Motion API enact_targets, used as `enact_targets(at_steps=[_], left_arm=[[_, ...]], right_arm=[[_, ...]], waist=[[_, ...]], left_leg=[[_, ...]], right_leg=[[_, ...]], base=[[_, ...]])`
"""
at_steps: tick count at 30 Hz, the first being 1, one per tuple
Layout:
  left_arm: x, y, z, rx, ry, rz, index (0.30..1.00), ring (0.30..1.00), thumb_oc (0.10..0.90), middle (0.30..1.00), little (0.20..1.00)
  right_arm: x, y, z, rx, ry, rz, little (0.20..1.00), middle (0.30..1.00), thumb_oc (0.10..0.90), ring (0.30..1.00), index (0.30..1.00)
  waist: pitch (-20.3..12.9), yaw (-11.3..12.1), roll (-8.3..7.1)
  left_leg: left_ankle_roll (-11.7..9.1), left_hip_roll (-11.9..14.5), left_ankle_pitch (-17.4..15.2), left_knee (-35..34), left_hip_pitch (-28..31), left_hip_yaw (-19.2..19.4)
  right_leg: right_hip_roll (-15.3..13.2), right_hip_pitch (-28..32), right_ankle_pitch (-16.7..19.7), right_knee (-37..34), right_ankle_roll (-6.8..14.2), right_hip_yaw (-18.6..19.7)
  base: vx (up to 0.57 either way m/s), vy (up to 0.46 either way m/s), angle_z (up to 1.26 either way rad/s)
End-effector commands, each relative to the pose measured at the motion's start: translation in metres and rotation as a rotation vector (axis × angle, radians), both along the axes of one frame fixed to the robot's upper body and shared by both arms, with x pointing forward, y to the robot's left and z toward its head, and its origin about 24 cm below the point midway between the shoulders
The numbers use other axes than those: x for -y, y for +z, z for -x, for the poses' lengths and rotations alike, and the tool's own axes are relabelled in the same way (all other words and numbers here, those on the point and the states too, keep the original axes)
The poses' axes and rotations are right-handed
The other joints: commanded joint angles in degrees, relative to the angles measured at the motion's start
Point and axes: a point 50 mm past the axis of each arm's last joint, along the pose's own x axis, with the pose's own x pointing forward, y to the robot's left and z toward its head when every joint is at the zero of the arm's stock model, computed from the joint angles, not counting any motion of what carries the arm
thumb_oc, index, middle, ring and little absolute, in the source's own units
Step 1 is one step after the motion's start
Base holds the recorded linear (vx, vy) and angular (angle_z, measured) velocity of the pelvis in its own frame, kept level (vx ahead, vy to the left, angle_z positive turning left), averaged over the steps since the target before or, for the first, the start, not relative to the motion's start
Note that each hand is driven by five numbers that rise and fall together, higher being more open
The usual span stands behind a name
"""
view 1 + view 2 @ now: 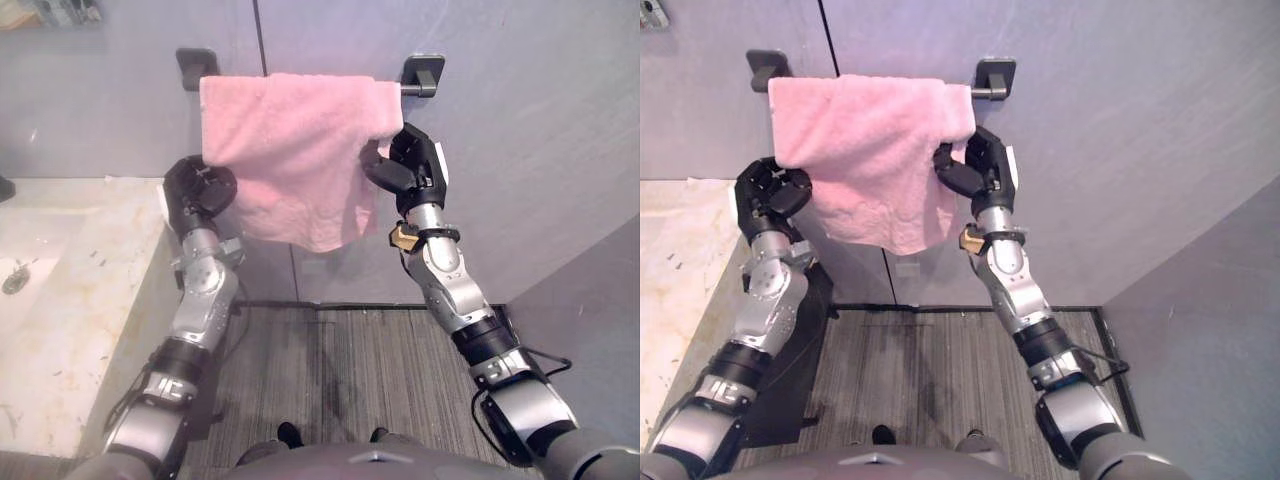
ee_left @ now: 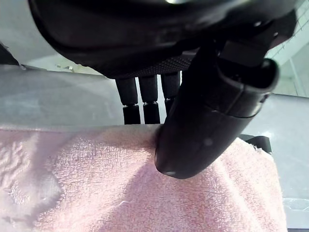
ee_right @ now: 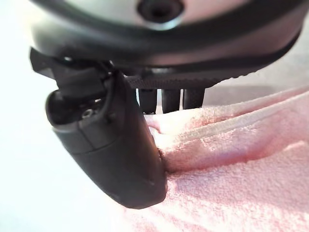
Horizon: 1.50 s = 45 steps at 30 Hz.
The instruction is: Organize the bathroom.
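Observation:
A pink towel (image 1: 285,150) hangs folded over a black wall bar (image 1: 415,88), its lower edge uneven. My left hand (image 1: 200,188) is at the towel's lower left edge. In the left wrist view its thumb (image 2: 212,111) presses the front of the towel (image 2: 120,193) while the fingers (image 2: 145,101) go behind it. At the towel's right edge, just under the bar's right bracket, is my right hand (image 1: 405,165). The right wrist view shows that thumb (image 3: 111,150) on the cloth (image 3: 231,179) with the fingers behind, so the edge is pinched.
A pale stone counter (image 1: 70,300) with a sink drain (image 1: 15,280) runs along the left. A grey striped floor mat (image 1: 340,370) lies below the towel. A grey side wall (image 1: 590,300) closes the right.

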Motion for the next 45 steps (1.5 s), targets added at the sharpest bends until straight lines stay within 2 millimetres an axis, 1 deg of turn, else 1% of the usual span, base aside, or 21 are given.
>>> enact_targets(at_steps=[1,5,9,14,22,23,24,25,26,27,28,32,35,37,40,43,44,45], left_arm=[[0.004,0.042,-0.001,0.234,0.000,-0.082,0.300,0.300,0.400,0.300,0.300],[0.006,0.037,-0.001,0.213,-0.017,-0.080,0.300,0.300,0.400,0.300,0.300],[0.007,0.036,-0.004,0.196,-0.031,-0.085,0.300,0.300,0.400,0.300,0.300],[0.006,0.032,-0.003,0.181,-0.027,-0.073,0.300,0.300,0.400,0.300,0.300],[0.005,0.025,0.000,0.166,-0.007,-0.045,0.300,0.300,0.400,0.300,0.300],[0.007,0.024,0.001,0.160,-0.014,-0.050,0.335,0.335,0.424,0.335,0.335],[0.008,0.023,0.000,0.155,-0.019,-0.051,0.495,0.495,0.530,0.495,0.495],[0.009,0.022,0.001,0.149,-0.023,-0.053,0.808,0.808,0.739,0.808,0.808],[0.009,0.021,0.001,0.147,-0.023,-0.053,0.900,0.900,0.800,0.900,0.900],[0.009,0.021,0.001,0.147,-0.023,-0.053,0.900,0.900,0.800,0.900,0.900],[0.010,0.018,0.000,0.125,-0.051,-0.058,0.900,0.900,0.800,0.900,0.900],[0.013,0.010,0.001,0.079,-0.105,-0.066,0.900,0.900,0.800,0.900,0.900],[0.019,-0.001,0.005,0.019,-0.181,-0.072,0.900,0.900,0.800,0.900,0.900],[0.022,-0.009,0.007,-0.024,-0.208,-0.086,0.900,0.900,0.800,0.900,0.900],[0.020,-0.022,0.014,-0.075,-0.231,-0.086,0.900,0.900,0.800,0.900,0.900],[0.013,-0.038,0.023,-0.139,-0.218,-0.082,0.900,0.900,0.800,0.900,0.900],[0.013,-0.038,0.023,-0.139,-0.218,-0.082,0.900,0.900,0.800,0.900,0.900],[0.008,-0.047,0.028,-0.174,-0.202,-0.057,0.900,0.900,0.800,0.900,0.900]], right_arm=[[0.014,-0.017,0.021,0.024,-0.102,-0.055,0.300,0.300,0.400,0.300,0.300],[0.018,-0.019,0.022,0.007,-0.174,-0.108,0.300,0.300,0.400,0.300,0.300],[0.016,-0.019,0.023,0.006,-0.237,-0.109,0.300,0.300,0.400,0.300,0.300],[0.019,-0.021,0.026,0.004,-0.320,-0.122,0.300,0.300,0.400,0.300,0.300],[0.020,-0.018,0.028,0.028,-0.335,-0.141,0.300,0.300,0.400,0.300,0.300],[0.018,-0.017,0.028,0.036,-0.316,-0.117,0.302,0.302,0.402,0.302,0.302],[0.018,-0.017,0.027,0.033,-0.298,-0.110,0.620,0.620,0.613,0.620,0.620],[0.018,-0.017,0.027,0.039,-0.287,-0.105,0.900,0.900,0.800,0.900,0.900],[0.017,-0.017,0.027,0.043,-0.283,-0.099,0.900,0.900,0.800,0.900,0.900],[0.017,-0.017,0.027,0.043,-0.283,-0.099,0.900,0.900,0.800,0.900,0.900],[0.017,-0.018,0.025,0.037,-0.255,-0.046,0.900,0.900,0.800,0.900,0.900],[0.023,-0.023,0.027,0.025,-0.263,0.003,0.900,0.900,0.800,0.900,0.900],[0.030,-0.030,0.033,0.018,-0.292,0.059,0.900,0.900,0.800,0.900,0.900],[0.034,-0.031,0.037,0.038,-0.321,0.134,0.900,0.900,0.800,0.900,0.900],[0.044,-0.036,0.044,0.044,-0.349,0.216,0.900,0.900,0.800,0.900,0.900],[0.057,-0.049,0.055,0.013,-0.376,0.266,0.900,0.900,0.800,0.900,0.900],[0.057,-0.049,0.055,0.013,-0.376,0.266,0.900,0.900,0.800,0.900,0.900],[0.062,-0.057,0.059,-0.024,-0.382,0.281,0.900,0.900,0.800,0.900,0.900]], waist=[[-4.4,-2.1,1.03],[-4.5,-2.2,1.21],[-4.6,-2.4,1.57],[-4.8,-2.6,1.92],[-4.8,-2.5,2.16],[-4.8,-2.5,2.14],[-4.8,-2.4,2.12],[-4.8,-2.3,2.07],[-4.9,-2.3,2.06],[-4.9,-2.3,2.06],[-4.9,-2.1,1.86],[-4.9,-2.1,1.67],[-4.6,-2.3,1.68],[-4.4,-2.5,1.77],[-4.1,-3.0,1.83],[-3.8,-3.3,1.92],[-3.8,-3.3,1.92],[-3.6,-3.4,1.94]], left_leg=[[-2.0,0.4,-4.1,2.7,3.1,1.2],[-1.8,0.3,-4.0,2.7,3.2,1.4],[-1.8,0.3,-3.9,2.8,3.2,1.7],[-1.7,0.2,-3.7,2.6,3.2,2.0],[-1.5,0.0,-3.8,2.7,3.0,1.9],[-1.5,0.0,-3.9,2.8,2.9,1.9],[-1.5,0.0,-3.9,2.8,2.9,1.8],[-1.5,0.0,-3.9,2.7,2.9,1.8],[-1.5,-0.1,-3.9,2.7,2.8,1.7],[-1.5,-0.1,-3.9,2.7,2.8,1.7],[-1.6,-0.1,-3.8,2.7,2.7,1.6],[-1.5,-0.1,-3.8,2.6,2.5,1.7],[-1.4,-0.1,-3.8,2.6,2.4,1.8],[-1.2,-0.1,-4.0,2.7,2.4,2.0],[-1.1,0.0,-4.3,2.8,2.5,2.5],[-1.0,-0.1,-4.5,3.0,2.5,2.8],[-1.0,-0.1,-4.5,3.0,2.5,2.8],[-1.0,-0.1,-4.5,3.0,2.5,2.9]], right_leg=[[-0.4,-5.8,1.3,1.7,3.0,3.6],[-0.3,-5.8,1.4,1.6,2.9,3.8],[-0.3,-6.0,1.6,1.6,2.9,4.1],[-0.1,-6.2,1.6,1.5,2.9,4.4],[0.0,-6.3,1.4,1.6,2.7,4.7],[0.0,-6.4,1.3,1.7,2.7,4.7],[0.0,-6.4,1.3,1.6,2.7,4.7],[0.0,-6.3,1.3,1.5,2.7,4.6],[0.0,-6.3,1.4,1.5,2.7,4.6],[0.0,-6.3,1.4,1.5,2.7,4.6],[0.0,-6.4,1.4,1.4,2.8,4.4],[0.0,-6.6,1.5,1.5,3.0,4.4],[0.0,-7.1,1.6,1.7,3.1,4.5],[0.0,-7.4,1.7,1.8,3.2,4.7],[0.1,-7.8,1.8,2.0,3.3,5.0],[0.1,-8.1,1.9,2.0,3.4,5.2],[0.1,-8.1,1.9,2.0,3.4,5.2],[0.2,-8.2,1.9,2.0,3.4,5.4]], base=[[-0.02,0.027,-0.03],[0.00,0.000,0.00],[-0.01,0.010,-0.02],[0.00,0.004,-0.01],[-0.01,0.007,-0.02],[0.00,0.000,0.00],[-0.03,0.004,-0.02],[0.00,0.000,0.00],[0.00,0.000,0.00],[0.00,0.000,0.00],[0.00,0.000,0.00],[-0.02,-0.013,-0.03],[-0.04,-0.018,-0.06],[-0.04,-0.006,-0.10],[-0.03,-0.002,-0.10],[-0.03,-0.004,-0.08],[-0.03,-0.004,-0.12],[-0.04,-0.003,-0.12]])
